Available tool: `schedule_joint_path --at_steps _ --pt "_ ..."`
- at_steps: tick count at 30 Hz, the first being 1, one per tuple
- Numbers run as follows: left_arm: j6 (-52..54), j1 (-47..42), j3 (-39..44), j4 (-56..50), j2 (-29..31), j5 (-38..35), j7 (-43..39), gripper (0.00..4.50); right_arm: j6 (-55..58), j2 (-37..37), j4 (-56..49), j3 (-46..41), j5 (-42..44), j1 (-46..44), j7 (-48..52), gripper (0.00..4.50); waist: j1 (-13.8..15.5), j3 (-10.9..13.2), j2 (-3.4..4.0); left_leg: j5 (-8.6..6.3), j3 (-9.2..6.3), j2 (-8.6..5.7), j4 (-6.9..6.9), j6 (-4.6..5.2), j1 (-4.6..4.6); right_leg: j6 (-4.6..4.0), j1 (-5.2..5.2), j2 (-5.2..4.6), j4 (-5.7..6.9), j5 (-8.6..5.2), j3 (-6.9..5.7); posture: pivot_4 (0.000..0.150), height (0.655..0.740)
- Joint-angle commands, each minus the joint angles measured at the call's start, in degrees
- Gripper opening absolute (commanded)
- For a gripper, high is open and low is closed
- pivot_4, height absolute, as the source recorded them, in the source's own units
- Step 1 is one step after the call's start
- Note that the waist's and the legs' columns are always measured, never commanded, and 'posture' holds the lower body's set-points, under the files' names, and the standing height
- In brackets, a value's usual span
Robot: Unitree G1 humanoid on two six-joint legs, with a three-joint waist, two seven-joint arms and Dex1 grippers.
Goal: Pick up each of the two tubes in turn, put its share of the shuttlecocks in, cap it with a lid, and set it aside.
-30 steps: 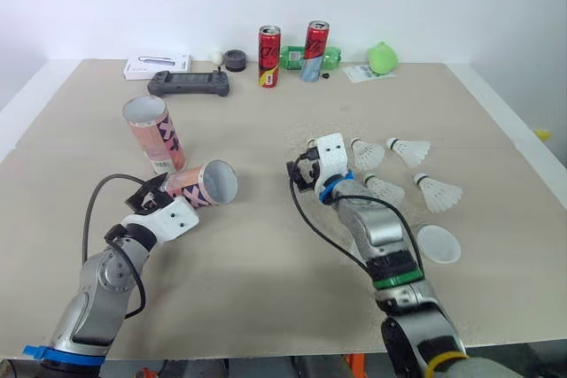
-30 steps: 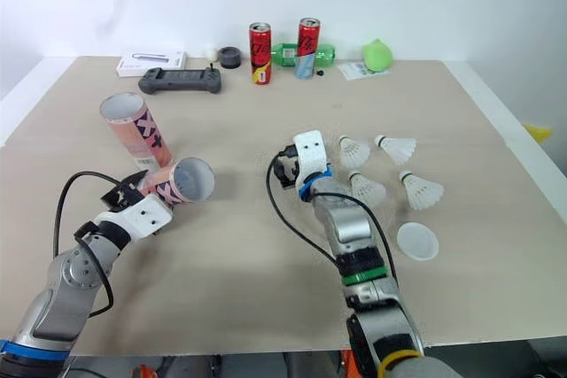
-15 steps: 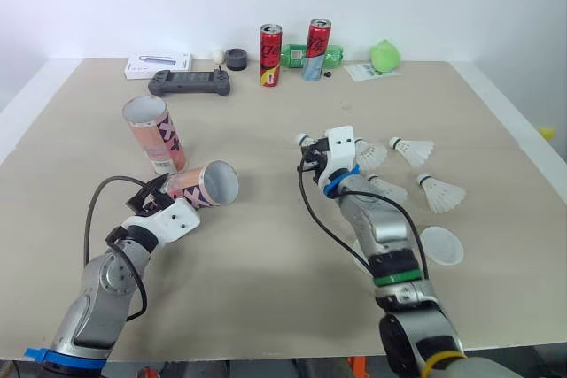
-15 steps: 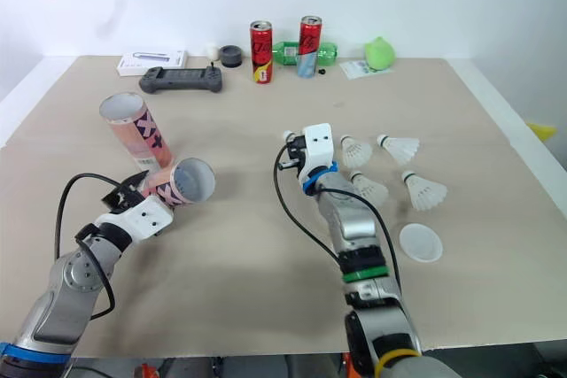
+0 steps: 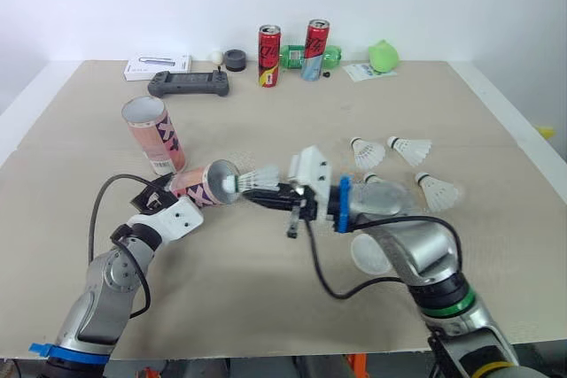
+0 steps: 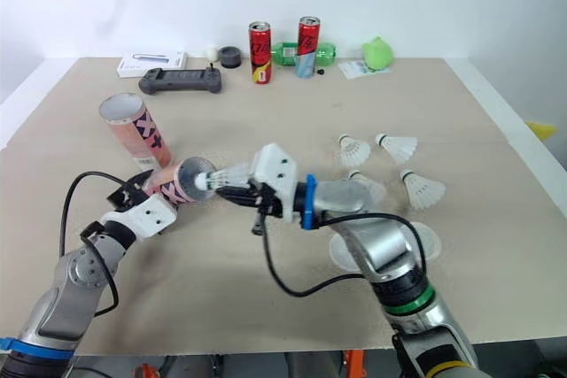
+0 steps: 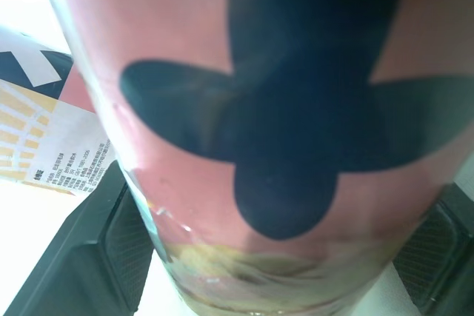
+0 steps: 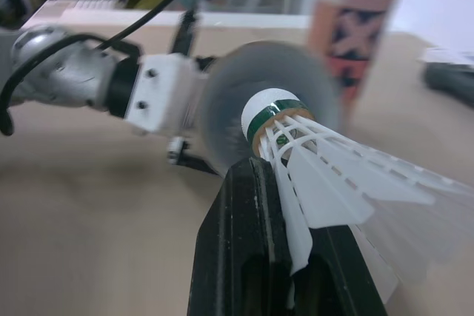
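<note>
shuttlecock (image 5: 254,176) | clamped in right pincer (image 5: 259,191) | cork at tube (image 5: 205,186) mouth

On the beige counter (image 5: 266,298), the left pincer (image 5: 173,189) holds a tilted pink cardboard tube (image 5: 205,185). An upright pink cardboard tube (image 5: 152,135) stands just behind it. The right pincer (image 5: 266,194) holds a white feather shuttlecock (image 5: 251,180) at the tilted tube's mouth. Four loose white shuttlecocks (image 5: 409,149) lie to the right, with a white round lid (image 5: 368,256) before them.

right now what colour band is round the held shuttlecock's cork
Green, on the shuttlecock; clearest in the right wrist view.
</note>
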Motion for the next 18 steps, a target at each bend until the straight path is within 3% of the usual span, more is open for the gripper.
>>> schedule_joint_path --at_steps 1,10,15,18 --pt "-0.3 -0.2 -0.9 -0.2 -0.2 -0.4 -0.6 3.98 -0.7 2.0 -0.1 -0.7 -0.6 -2.0 -1.3 0.36 0.0 0.0 0.0 0.0 0.0 0.0 0.0 -0.01 -0.01 0.03 0.0 0.0 0.0 0.02 -0.01 0.15 0.74" --pt "-0.3 0.0 -1.3 -0.9 -0.2 -0.7 -1.0 3.98 6.3 1.5 -10.8 -12.5 9.3 6.1 -6.0 4.31 0.3 0.0 -0.01 -0.03 -0.1 -0.02 -0.02 -0.05 -0.07 0.01 0.01 -0.02 0.0 -0.06 -0.08 0.15 0.74" --pt "-0.6 -1.0 -1.5 0.1 -0.4 -1.2 -1.3 3.98 7.0 -1.0 -16.5 -21.7 -0.6 18.6 -21.2 4.42 0.7 0.0 -0.03 -0.03 -0.15 -0.02 -0.04 -0.07 -0.07 0.01 0.02 -0.03 0.0 -0.11 -0.15 0.15 0.74" --pt "-1.0 -1.5 -2.1 0.5 -0.5 -1.6 -1.9 3.98 8.3 -0.8 -21.7 -26.4 -2.1 24.6 -26.6 4.42 1.3 0.0 0.0 -0.03 -0.13 -0.04 -0.04 -0.07 -0.09 -0.03 -0.01 -0.06 0.0 -0.14 -0.15 0.15 0.74"
